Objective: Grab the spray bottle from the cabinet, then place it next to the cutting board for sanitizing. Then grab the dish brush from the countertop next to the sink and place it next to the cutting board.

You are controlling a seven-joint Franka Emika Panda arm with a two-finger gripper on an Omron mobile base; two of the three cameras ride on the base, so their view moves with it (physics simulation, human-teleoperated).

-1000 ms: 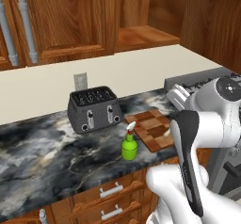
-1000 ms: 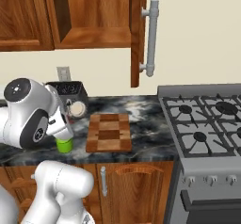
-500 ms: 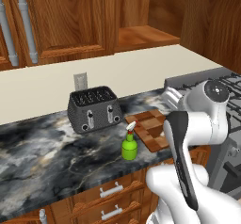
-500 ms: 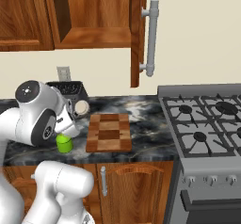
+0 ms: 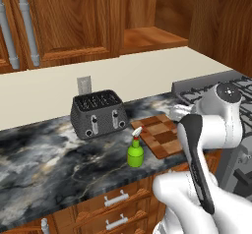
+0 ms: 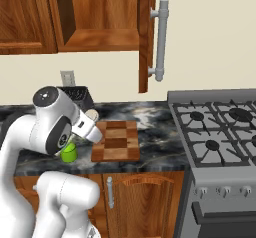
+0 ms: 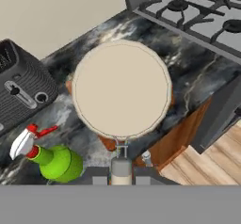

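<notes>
Wall cabinet spans the top of the left base view; in the right base view one door stands open at upper centre. Veined dark countertop runs across the lower left, with the grey stove at right. Black toaster sits mid-frame against the wall. Cutting board lies right of centre, and the spray bottle stands upright just beside its left edge. Gripper is closed on the dish brush handle, round head above the board.
</notes>
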